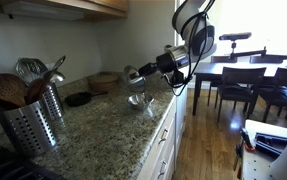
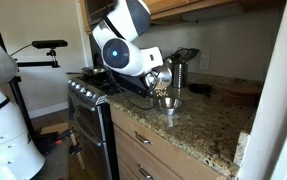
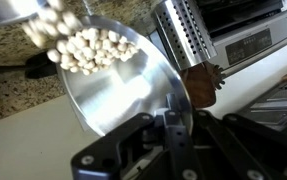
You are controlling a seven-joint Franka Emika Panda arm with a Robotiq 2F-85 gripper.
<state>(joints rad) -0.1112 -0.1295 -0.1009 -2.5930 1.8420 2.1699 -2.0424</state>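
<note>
Bright daylight comes from the window beyond the counter; the metal cup shines, its beans blurry.

The cup was polished metal, smooth and mirror-bright inside. The beans looked pale, smooth and matt. The fingers were a dull black, without any shine. The counter was speckled stone with a glossy polish. The bowl was shiny metal too, and the holder was perforated steel with a brushed sheen. The spoons were brown wood, matt and worn-looking.
</note>
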